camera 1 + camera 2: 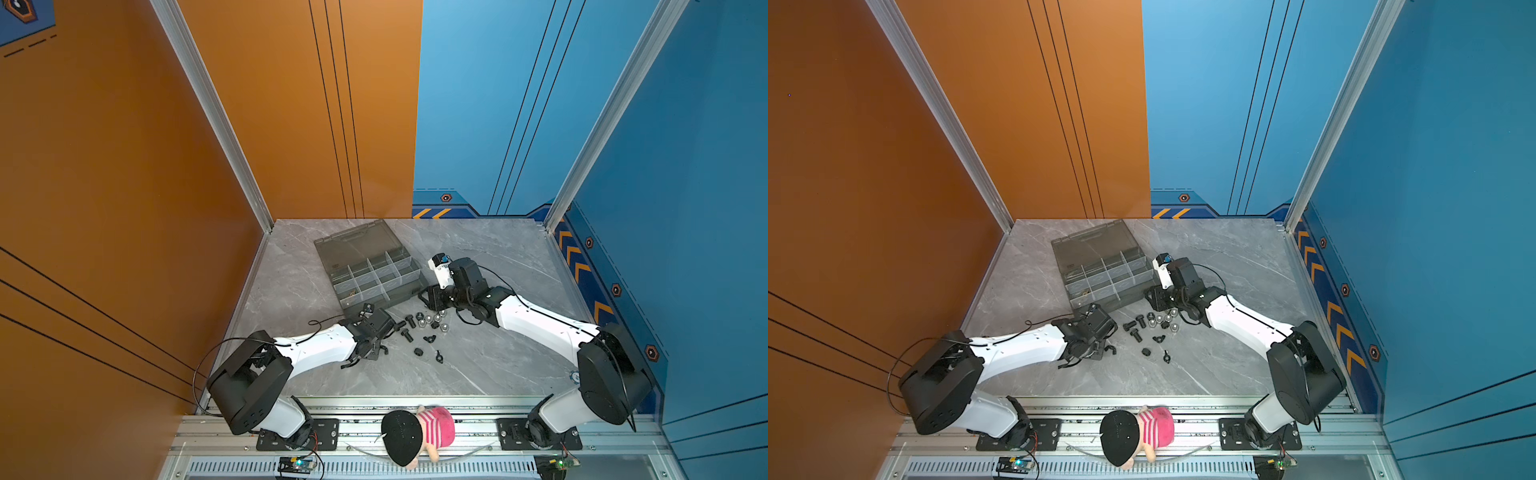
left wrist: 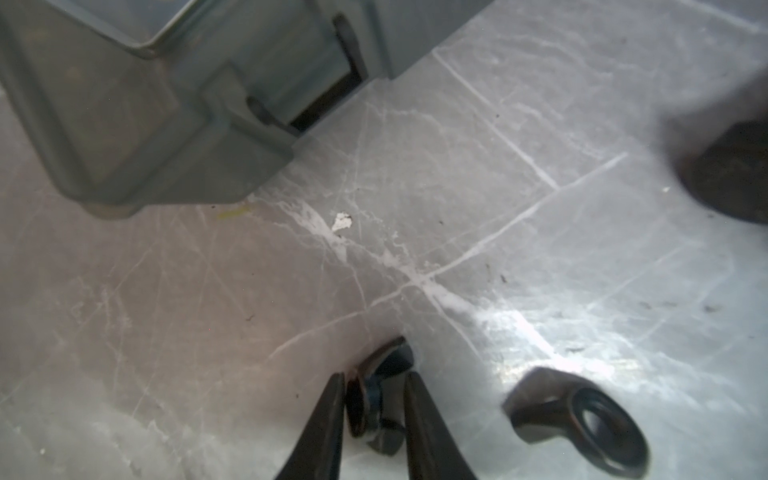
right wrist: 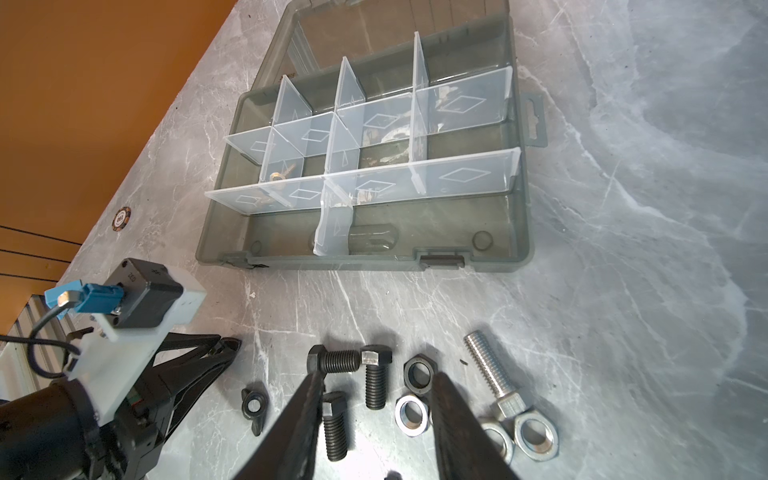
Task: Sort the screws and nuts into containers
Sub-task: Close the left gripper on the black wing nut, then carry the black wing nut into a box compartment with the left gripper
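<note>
My left gripper [image 2: 374,376] is closing on a black wing nut [image 2: 374,395], which stands on edge on the marble table. A second black nut [image 2: 582,419] lies loose beside it. My right gripper [image 3: 380,374] hangs open over the pile. Between and beside its fingers lie three black screws [image 3: 376,382], a black nut [image 3: 419,372] and silver nuts [image 3: 411,415]. A silver screw [image 3: 492,374] lies just outside them. The open smoky organiser [image 1: 353,243] lies behind the pile, with brass wing nuts [image 3: 279,174] in one of its containers. In both top views the pile [image 1: 419,328] [image 1: 1152,328] lies between the arms.
Orange and blue walls close in the table on the left, back and right. A plush toy [image 1: 415,432] with a black cap lies on the front rail. More black wing nuts [image 1: 439,356] lie loose nearer the front. A round sticker [image 3: 121,218] marks the table's left edge.
</note>
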Motion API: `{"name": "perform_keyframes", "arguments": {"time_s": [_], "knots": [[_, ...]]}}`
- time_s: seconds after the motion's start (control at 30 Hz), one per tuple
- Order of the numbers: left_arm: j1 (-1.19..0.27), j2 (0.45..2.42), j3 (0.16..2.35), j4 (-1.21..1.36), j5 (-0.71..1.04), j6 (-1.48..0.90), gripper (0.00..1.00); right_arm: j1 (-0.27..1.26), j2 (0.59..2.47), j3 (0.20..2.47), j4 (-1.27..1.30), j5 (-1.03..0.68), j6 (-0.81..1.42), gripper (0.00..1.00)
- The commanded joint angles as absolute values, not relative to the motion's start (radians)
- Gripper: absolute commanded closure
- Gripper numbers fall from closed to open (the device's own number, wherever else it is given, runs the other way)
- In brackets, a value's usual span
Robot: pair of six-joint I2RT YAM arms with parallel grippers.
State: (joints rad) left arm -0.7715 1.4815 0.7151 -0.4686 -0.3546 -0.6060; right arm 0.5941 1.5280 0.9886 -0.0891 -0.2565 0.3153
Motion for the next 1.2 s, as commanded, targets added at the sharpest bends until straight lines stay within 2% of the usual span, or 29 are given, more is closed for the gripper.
{"name": "perform_keyframes", "arguments": {"time_s": [0.0,0.7,0.9,1.17], "knots": [[-0.764,1.491,0.733,-0.507,-0.336,-0.601,0.74,0.587,1.545,0.988,-0.079,-0.252,0.322,0.55],[-0.762,1.519,0.749,-0.506,-0.326,-0.614,0.94,0.587,1.541,0.983,-0.083,-0.249,0.328,0.54],[-0.733,1.405,0.720,-0.433,-0.285,-0.607,0.97,0.585,1.518,0.983,-0.094,-0.250,0.327,0.54],[-0.601,1.203,0.710,-0.321,-0.139,-0.563,0.98,0.578,1.450,0.973,-0.103,-0.240,0.322,0.54]]}}
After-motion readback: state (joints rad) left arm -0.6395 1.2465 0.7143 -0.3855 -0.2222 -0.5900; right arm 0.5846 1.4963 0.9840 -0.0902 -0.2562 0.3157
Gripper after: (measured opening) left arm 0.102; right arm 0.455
